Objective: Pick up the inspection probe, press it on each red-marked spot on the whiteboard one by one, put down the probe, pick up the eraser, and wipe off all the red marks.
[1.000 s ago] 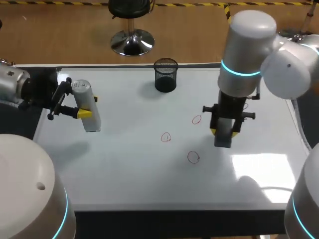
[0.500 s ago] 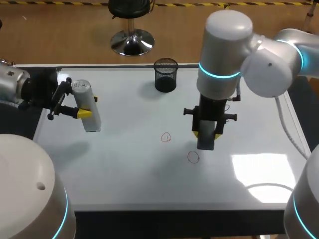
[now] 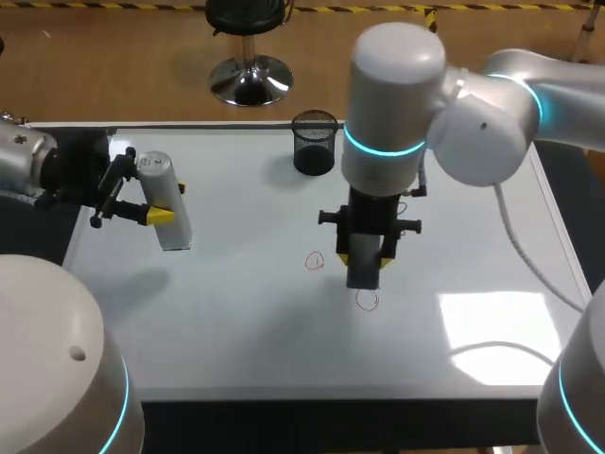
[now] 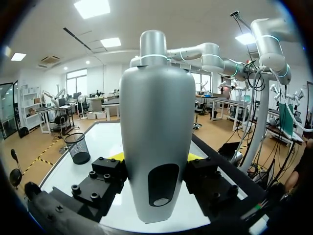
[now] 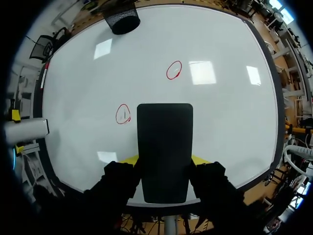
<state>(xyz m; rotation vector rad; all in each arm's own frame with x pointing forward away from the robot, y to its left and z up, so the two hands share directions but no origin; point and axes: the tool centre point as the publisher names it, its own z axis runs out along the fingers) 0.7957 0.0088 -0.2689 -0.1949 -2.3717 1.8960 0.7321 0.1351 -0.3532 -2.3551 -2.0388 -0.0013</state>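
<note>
The right claw (image 5: 164,159), pinching the eraser (image 3: 363,270), partly hides one red mark (image 3: 368,302); the left claw (image 3: 168,202) pinches the probe (image 4: 155,132).

Robotics lab: left arm (image 3: 24,165) and right arm (image 3: 392,85) at a whiteboard (image 3: 236,312).

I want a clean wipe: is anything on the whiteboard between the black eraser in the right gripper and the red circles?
Nothing visible. Only bare whiteboard lies between the black rectangular eraser in the right gripper and both red circles; the black mesh cup stands far off.
</note>
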